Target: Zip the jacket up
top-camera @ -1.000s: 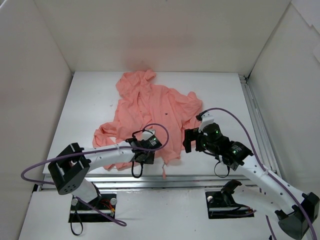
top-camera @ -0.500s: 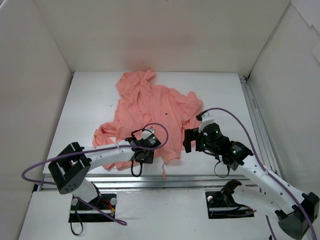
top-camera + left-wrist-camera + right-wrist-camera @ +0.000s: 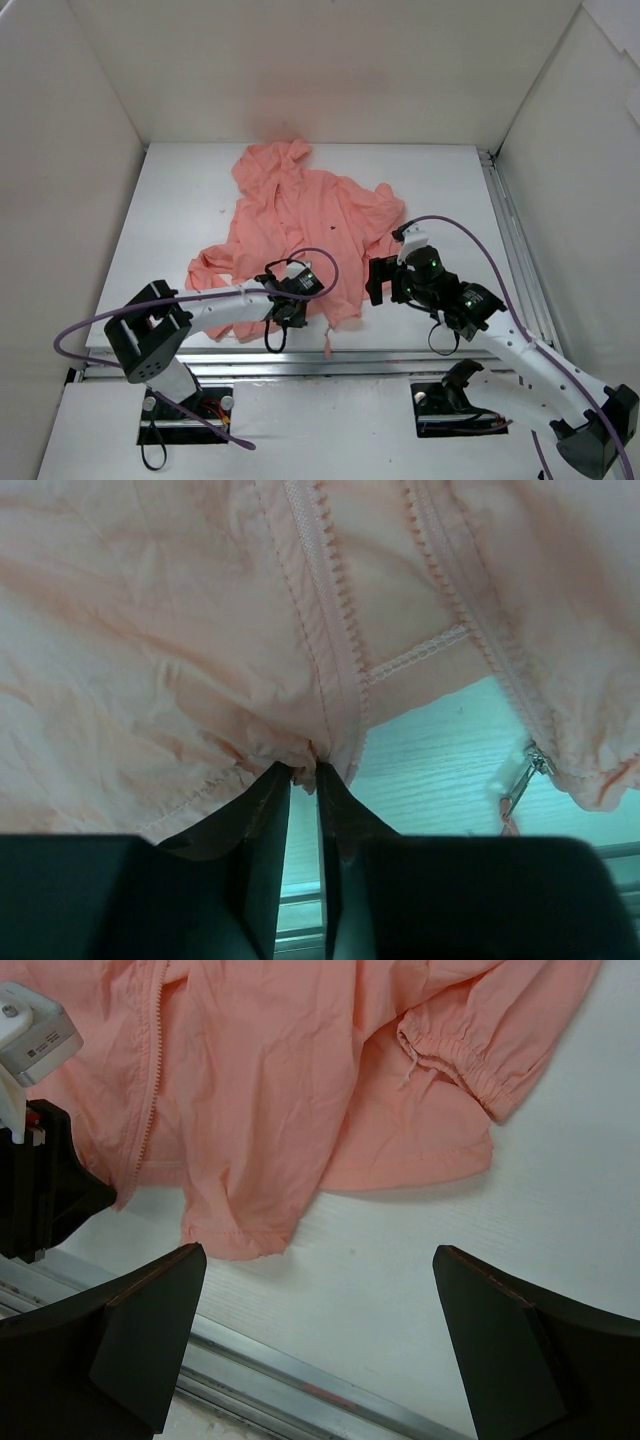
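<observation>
Lying crumpled on the white table [image 3: 450, 190], the salmon-pink jacket [image 3: 300, 230] had its hood [image 3: 290, 155] toward the far wall and its lower hem at the near edge. Its front was unzipped: two rows of zipper teeth [image 3: 335, 630] ran apart from each other in the left wrist view, with bare table showing between them low down. A small metal zipper pull [image 3: 520, 780] hung from the hem of the side farther from the fingers.

The left gripper [image 3: 303, 772] was at that near hem. Its fingers were drawn almost together, leaving only a thin slit, and a bunched bit of the hem at the bottom end of one tooth row was pinched between the tips.

The right gripper [image 3: 318, 1255] was over bare table just to the right of the jacket, with its fingers spread wide and nothing between them. Below it lay a rounded fold of the hem and, farther off, a gathered sleeve cuff [image 3: 455, 1060]. A metal rail [image 3: 300, 1385] ran along the table's near edge. The left gripper's dark tip showed at the left of that view, touching the hem by the zipper.
</observation>
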Tool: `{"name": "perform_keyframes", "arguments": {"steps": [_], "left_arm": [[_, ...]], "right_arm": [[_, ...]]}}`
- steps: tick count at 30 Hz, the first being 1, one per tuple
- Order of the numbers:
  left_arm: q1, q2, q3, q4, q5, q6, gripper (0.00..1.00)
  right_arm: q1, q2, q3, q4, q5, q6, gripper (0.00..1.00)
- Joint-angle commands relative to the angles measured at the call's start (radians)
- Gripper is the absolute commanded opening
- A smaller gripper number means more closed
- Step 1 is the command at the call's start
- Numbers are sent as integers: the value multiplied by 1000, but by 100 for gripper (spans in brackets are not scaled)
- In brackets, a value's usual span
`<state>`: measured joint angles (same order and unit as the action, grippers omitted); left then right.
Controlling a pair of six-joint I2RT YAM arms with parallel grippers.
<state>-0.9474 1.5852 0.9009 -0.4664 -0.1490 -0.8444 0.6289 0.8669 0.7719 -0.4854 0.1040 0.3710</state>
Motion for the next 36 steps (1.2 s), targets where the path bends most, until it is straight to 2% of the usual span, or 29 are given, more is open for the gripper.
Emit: {"name": "perform_keyframes", "arguments": {"steps": [1, 3, 9, 13, 17, 20, 21, 27, 36], "left_arm": [[10, 18, -20, 32, 2, -2, 12], [10, 15, -19, 32, 0, -2, 0], [19, -74, 24, -29, -30, 11, 0], [30, -135, 84, -83, -52, 28, 0], [50, -195, 101, -103, -52, 25, 0], [50, -243, 93, -106, -49, 7, 0], [59, -264, 79, -103, -49, 4, 0], [68, -358, -29, -84, -49, -68, 0], [87, -534, -270, 84, 6, -189, 0]], "right_arm": [[12, 1, 4, 36, 5, -1, 98], [14, 3, 6, 36, 2, -7, 98], [40, 30, 55, 21, -35, -41, 95], [75, 110, 105, -28, -27, -76, 82], [130, 175, 138, -42, -20, -83, 75], [184, 204, 153, -41, -26, -69, 63], [193, 224, 158, -41, -26, -66, 58], [267, 316, 190, -42, -26, -57, 45], [321, 431, 196, -10, -13, -37, 44]]}}
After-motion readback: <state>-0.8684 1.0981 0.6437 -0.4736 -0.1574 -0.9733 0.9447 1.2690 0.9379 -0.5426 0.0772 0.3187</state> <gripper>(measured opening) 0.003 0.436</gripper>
